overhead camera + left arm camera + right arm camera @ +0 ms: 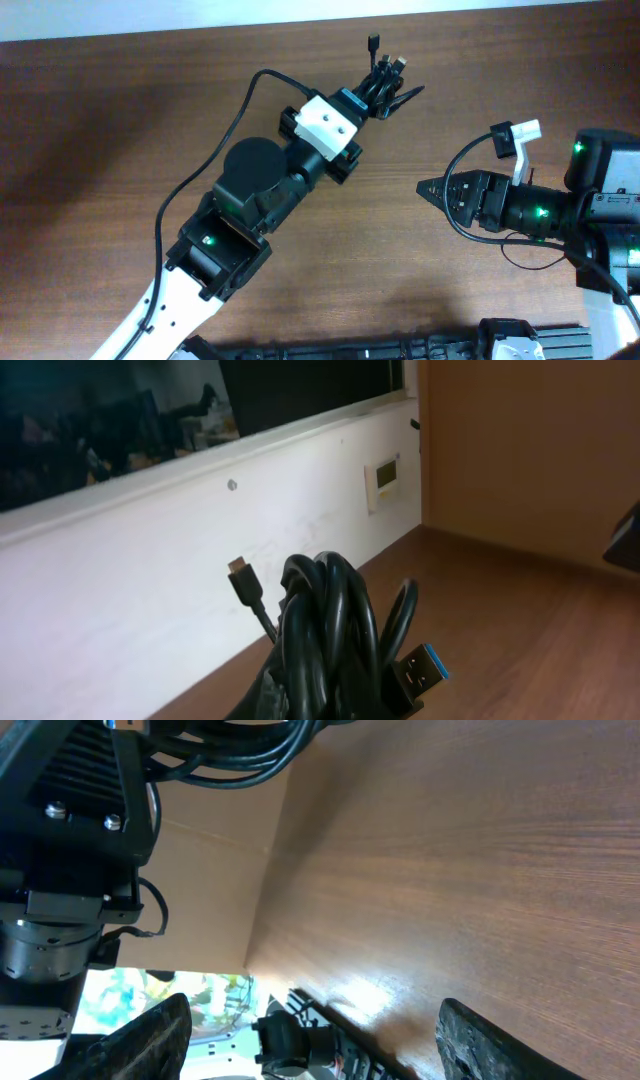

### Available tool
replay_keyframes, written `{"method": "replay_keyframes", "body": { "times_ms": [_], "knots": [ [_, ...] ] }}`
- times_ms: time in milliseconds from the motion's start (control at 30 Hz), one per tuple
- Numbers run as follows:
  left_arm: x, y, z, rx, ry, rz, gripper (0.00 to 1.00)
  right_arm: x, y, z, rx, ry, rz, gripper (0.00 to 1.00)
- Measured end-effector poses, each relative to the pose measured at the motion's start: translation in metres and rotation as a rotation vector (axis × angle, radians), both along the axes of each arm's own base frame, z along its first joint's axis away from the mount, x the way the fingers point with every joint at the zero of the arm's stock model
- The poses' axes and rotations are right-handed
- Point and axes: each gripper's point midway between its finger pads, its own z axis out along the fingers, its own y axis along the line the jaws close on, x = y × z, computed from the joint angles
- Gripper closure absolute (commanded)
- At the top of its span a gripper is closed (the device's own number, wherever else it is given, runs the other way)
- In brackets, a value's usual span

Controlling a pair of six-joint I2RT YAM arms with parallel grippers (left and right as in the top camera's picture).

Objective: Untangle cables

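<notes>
Left gripper [388,95] is clamped shut on the bundle of thin black cables [380,78], the loops bunched right at its fingertips, up near the far edge of the brown wooden table [120,110]. Close in from the left wrist, a flat USB plug with a blue insert [425,668] pokes out of the coil, and a small slim black plug [240,572] stands up on its cord against the white wall [120,590]. Across the table, well apart from the bundle, the right gripper [428,188] points toward it; its fingers [160,1035] are spread wide, holding nothing, bare wood beneath.
</notes>
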Motion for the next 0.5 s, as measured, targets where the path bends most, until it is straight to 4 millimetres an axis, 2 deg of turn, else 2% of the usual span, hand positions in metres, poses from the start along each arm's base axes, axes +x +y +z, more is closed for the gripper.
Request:
{"method": "replay_keyframes", "body": {
  "times_ms": [267, 500],
  "knots": [
    [-0.009, -0.006, 0.003, 0.003, -0.014, -0.097, 1.00, 0.007, -0.009, -0.009, -0.077, -0.017, -0.045, 0.23],
    [0.010, 0.022, 0.013, -0.203, 0.134, -0.120, 1.00, 0.012, -0.011, -0.009, -0.104, -0.054, -0.048, 0.23]
  ]
}}
